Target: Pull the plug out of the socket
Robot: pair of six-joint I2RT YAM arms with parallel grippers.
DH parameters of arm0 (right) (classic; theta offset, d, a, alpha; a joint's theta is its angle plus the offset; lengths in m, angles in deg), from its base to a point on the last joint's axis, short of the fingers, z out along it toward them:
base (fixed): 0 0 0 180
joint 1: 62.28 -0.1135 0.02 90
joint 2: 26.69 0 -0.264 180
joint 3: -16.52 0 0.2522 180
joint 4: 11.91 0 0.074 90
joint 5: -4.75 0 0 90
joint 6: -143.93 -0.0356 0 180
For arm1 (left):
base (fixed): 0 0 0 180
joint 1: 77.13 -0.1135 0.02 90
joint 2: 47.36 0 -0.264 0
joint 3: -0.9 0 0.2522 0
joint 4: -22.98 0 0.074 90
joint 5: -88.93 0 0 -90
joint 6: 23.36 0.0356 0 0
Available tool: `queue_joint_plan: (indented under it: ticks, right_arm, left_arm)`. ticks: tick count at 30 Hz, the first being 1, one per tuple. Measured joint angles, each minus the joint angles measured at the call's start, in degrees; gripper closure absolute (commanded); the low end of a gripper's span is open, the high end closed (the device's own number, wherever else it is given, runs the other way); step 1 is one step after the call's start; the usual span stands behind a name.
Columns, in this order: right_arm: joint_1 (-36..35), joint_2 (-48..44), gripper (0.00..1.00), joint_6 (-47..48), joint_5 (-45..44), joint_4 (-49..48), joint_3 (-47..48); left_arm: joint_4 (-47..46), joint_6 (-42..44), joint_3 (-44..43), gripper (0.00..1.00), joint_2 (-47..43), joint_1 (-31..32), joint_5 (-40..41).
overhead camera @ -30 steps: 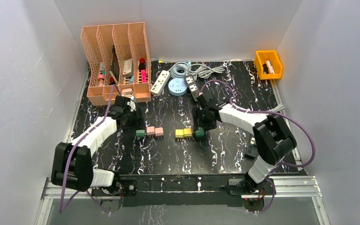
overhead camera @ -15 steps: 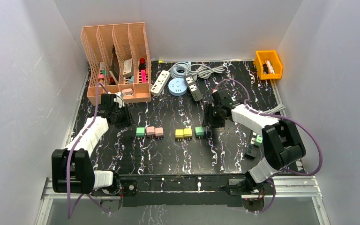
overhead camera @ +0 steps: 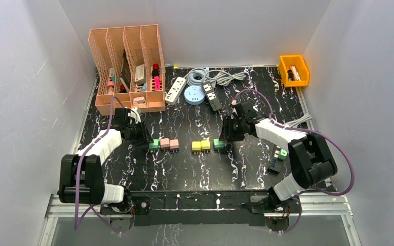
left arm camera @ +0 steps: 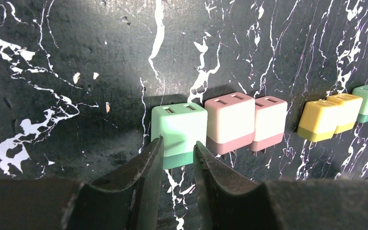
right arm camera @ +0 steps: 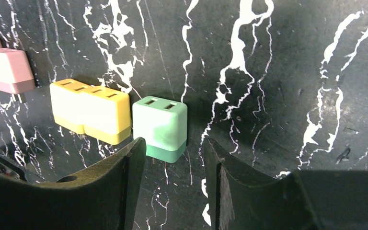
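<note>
Both end effectors sit low at the ends of a plug row on the worktop [overhead camera: 195, 169].

Left end effector [left arm camera: 178, 146]: fingers nearly together at the left green plug [left arm camera: 178, 127]; whether it grips, I cannot tell. Right end effector [right arm camera: 173, 143]: half open, just short of the right green plug [right arm camera: 160, 122]. Pink plugs [left arm camera: 230, 117] and yellow plugs [right arm camera: 88, 108] crowd between. The rack [overhead camera: 128, 66], strips [overhead camera: 175, 89] and bin [overhead camera: 293, 69] stand behind.

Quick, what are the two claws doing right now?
Left gripper: closed at the left green plug, grip unclear.
Right gripper: open, holding nothing, by the right green plug.
</note>
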Motion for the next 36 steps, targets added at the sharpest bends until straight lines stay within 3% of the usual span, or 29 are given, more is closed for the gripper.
queue_joint_plan:
  ticks: [22,36]
  right_arm:
    - [0.00,1.70,0.49,1.03,3.48,-3.69,-0.35]
    - [0.07,2.10,0.51,0.74,7.34,-9.97,-5.14]
  left_arm:
    - [-1.38,1.31,0.85,0.70,1.55,0.00,1.40]
    - [-3.52,0.96,0.85,0.70,4.39,-0.04,-3.91]
